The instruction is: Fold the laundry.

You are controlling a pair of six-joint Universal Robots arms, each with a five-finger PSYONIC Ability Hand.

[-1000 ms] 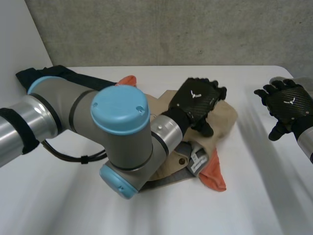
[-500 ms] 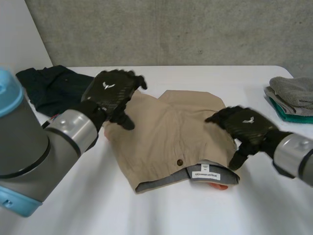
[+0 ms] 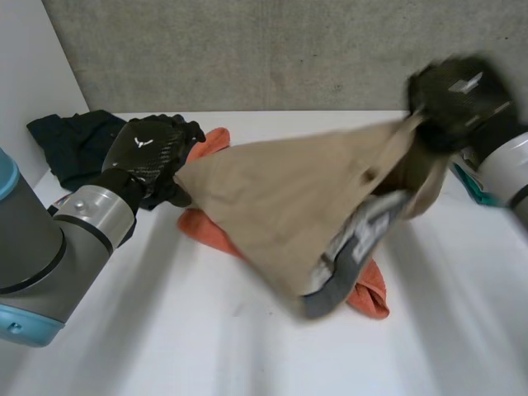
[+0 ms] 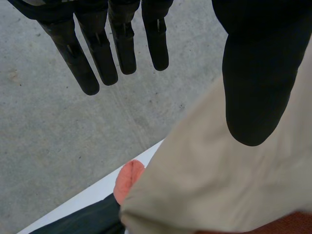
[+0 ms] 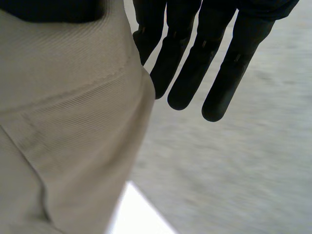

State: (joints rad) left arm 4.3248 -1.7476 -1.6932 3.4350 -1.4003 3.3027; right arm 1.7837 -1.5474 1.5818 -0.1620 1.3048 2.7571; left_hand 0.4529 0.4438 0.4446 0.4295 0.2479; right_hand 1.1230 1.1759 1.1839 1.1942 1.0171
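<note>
Across the middle of the head view, a tan garment (image 3: 289, 198) hangs from the right hand, raised off the white bench (image 3: 247, 346). At the upper right of the frame the right hand (image 3: 452, 95) holds one end high, and the cloth slopes down from it toward the left. A grey-lined waistband sags at the lower middle (the small white label on it cannot be read). At the left of the frame the left hand (image 3: 153, 157) is open at the garment's other end, lower than the right hand.

From the left wrist, the thumb (image 4: 253, 73) lies across the tan cloth, while the fingers (image 4: 78, 58) stand straight and clear of it. From the right wrist, the cloth (image 5: 73, 122) runs under the thumb beside the palm, and the fingers (image 5: 224, 63) are likewise straight and spread.

Beneath the garment an orange cloth (image 3: 206, 231) lies flat on the bench, showing below the left hand and again at the lower middle. A dark garment (image 3: 70, 136) sits bunched at the upper left of the frame, behind the left hand. A teal edge of folded cloth (image 3: 478, 194) shows at the right, below the right arm.
</note>
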